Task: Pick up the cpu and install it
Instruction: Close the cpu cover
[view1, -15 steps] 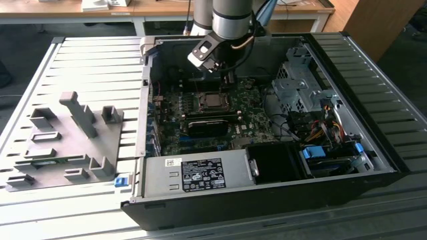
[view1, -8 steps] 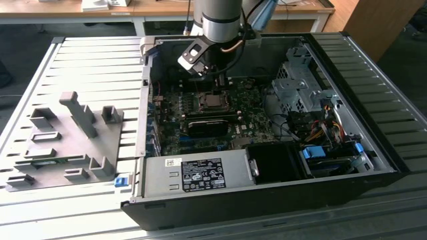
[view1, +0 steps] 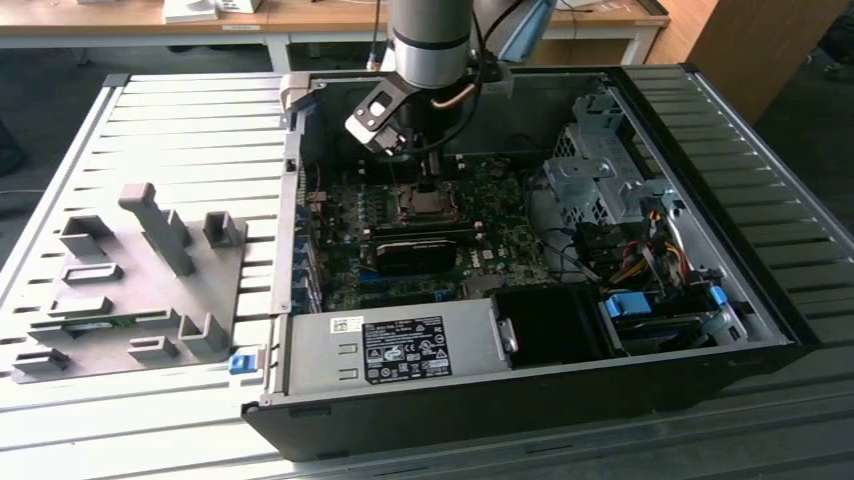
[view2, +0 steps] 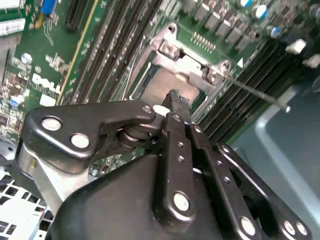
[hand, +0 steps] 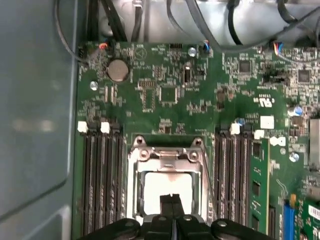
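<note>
Silvery cpu (hand: 155, 185) flat inside socket frame (hand: 166, 150) — jaws pressed together over it — memory slots (hand: 102, 180) close either side.

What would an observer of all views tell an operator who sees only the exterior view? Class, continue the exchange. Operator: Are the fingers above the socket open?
Observer: No. In the first wrist view the fingers are shut together, with nothing between them.
Operator: What is in the socket?
Observer: A pale flat square, seemingly the cpu, lies inside the socket frame.
Operator: What flanks it?
Observer: Dark memory slots on both sides.
</note>
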